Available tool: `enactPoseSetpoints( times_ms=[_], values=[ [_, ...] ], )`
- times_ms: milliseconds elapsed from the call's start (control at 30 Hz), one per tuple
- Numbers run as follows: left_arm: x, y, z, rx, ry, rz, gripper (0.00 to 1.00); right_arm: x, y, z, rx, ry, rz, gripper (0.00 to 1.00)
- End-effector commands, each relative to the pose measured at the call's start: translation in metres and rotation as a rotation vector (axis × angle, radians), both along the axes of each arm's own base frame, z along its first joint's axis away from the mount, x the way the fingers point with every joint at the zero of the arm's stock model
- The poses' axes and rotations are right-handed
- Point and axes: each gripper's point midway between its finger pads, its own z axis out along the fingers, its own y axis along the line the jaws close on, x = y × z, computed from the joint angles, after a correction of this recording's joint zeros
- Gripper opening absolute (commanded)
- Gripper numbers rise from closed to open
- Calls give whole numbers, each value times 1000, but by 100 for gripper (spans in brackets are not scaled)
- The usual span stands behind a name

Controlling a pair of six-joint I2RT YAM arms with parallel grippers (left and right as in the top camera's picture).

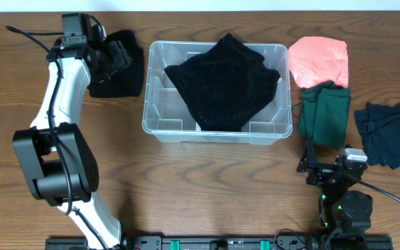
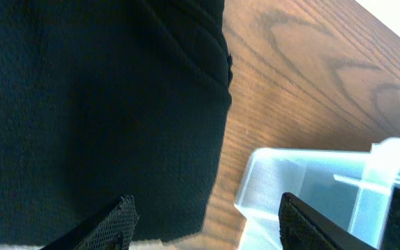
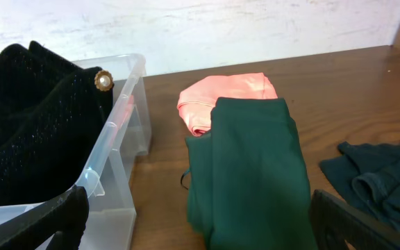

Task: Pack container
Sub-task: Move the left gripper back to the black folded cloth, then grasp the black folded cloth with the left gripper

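Observation:
The container [image 1: 160,119], a clear rectangular bin, stands mid-table with a black knit garment [image 1: 224,82] piled in it and spilling over the rim. Left of it lies another black garment [image 1: 120,82]. My left gripper [image 1: 119,59] hovers over that garment. In the left wrist view its jaws [image 2: 203,229] stand apart over the black cloth [image 2: 96,104] and bare wood, with the container's corner [image 2: 304,184] to the right and nothing between the fingers. My right gripper [image 1: 328,168] hovers at the front right, open and empty [image 3: 200,232], facing a green garment [image 3: 252,173].
Right of the bin lie a folded pink garment [image 1: 318,61], the green garment [image 1: 323,114] and a dark teal garment [image 1: 389,133]. The black garment in the bin carries a pearl button [image 3: 103,80]. A black rail runs along the table's front edge [image 1: 214,243].

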Motion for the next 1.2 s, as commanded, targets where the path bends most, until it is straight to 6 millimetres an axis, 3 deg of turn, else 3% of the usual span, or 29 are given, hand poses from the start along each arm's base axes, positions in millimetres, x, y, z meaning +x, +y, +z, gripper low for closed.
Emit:
enactPoseSetpoints(
  times_ms=[0, 200, 300, 600, 767, 867, 967, 1167],
  values=[
    [4, 10, -23, 52, 16, -19, 67, 0, -2, -1, 10, -2, -9, 99],
    [3, 17, -66, 79, 87, -48, 67, 0, -2, -1, 10, -2, -9, 99],
    [-5, 34, -82, 104, 140, -14, 66, 0, -2, -1, 10, -2, -9, 99],
    [-63, 116, -100, 152, 350, 161, 56, 0, -2, -1, 10, -2, -9, 99],
    [-98, 146, -103, 124, 445, 201, 54, 0, -2, -1, 10, -2, -9, 99],
    [-107, 147, -96, 114, 457, 169, 54, 0, -2, -1, 10, -2, -9, 99],
    [-103, 139, -79, 124, 410, 91, 54, 0, -2, -1, 10, -2, -9, 99],
    [-97, 137, -14, 293, 288, 52, 54, 0, -2, -1, 10, -2, -9, 99]
  ],
)
